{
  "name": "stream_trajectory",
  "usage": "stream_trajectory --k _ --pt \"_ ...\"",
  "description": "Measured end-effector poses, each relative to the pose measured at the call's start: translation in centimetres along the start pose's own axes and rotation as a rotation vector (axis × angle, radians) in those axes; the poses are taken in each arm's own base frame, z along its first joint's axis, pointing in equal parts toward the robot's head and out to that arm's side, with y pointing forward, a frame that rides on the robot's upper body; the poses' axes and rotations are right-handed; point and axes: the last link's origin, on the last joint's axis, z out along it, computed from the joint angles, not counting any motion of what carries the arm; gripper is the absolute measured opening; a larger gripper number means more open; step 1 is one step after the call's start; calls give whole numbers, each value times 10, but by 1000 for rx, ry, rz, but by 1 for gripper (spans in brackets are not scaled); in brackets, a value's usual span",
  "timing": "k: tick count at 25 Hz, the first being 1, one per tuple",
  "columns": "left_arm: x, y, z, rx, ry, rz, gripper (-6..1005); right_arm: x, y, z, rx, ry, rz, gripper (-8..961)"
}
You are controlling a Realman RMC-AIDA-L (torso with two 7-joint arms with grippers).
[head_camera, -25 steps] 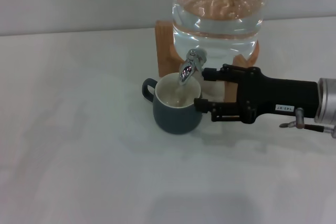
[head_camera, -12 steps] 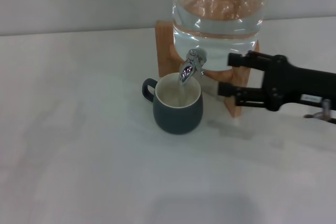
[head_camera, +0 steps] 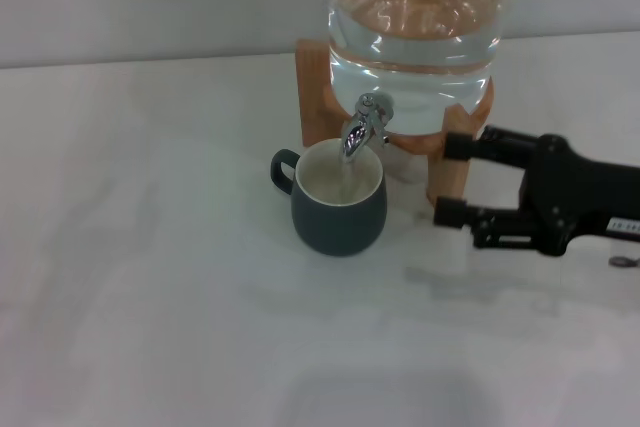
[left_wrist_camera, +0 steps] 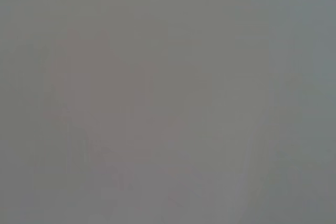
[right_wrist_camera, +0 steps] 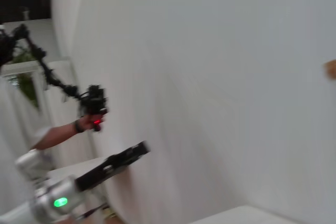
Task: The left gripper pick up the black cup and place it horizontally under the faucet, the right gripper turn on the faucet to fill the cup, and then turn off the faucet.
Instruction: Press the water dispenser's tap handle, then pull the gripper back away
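Observation:
The black cup (head_camera: pixel 338 209) stands upright on the white table, handle to the left, its cream inside showing. Directly above its mouth hangs the chrome faucet (head_camera: pixel 361 128), and a thin stream of water seems to run from it into the cup. My right gripper (head_camera: pixel 450 180) is open to the right of the cup, beside the wooden stand's front leg, and touches neither cup nor faucet. In the right wrist view my left gripper (right_wrist_camera: pixel 137 150) shows far off on its white arm with the green light. The left wrist view is blank grey.
The big clear glass jar (head_camera: pixel 415 27) of water rests on a wooden stand (head_camera: pixel 318 87) behind the cup. White table (head_camera: pixel 150 277) spreads to the left and front. A person's hand holding a device (right_wrist_camera: pixel 92 109) shows in the right wrist view.
My right gripper has drawn back to the right, from beside the cup and faucet to the right of the stand's leg. The cup and faucet have not moved.

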Motion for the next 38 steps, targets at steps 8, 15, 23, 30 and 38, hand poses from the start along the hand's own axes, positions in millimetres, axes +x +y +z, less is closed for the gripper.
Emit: stream_trajectory --k 8,15,23,30,38 --pt "2 0 7 -18 4 2 468 10 6 16 -51 49 15 839" --pt "1 0 6 -11 4 -1 468 15 1 23 -13 67 20 839" --pt "-1 -2 2 6 -6 -4 469 18 1 43 -13 106 21 839" --pt "-2 -4 -1 23 -16 -4 469 10 6 60 -10 120 -13 839" --pt "-1 -5 -2 24 -18 -2 468 9 0 66 54 134 -9 839"
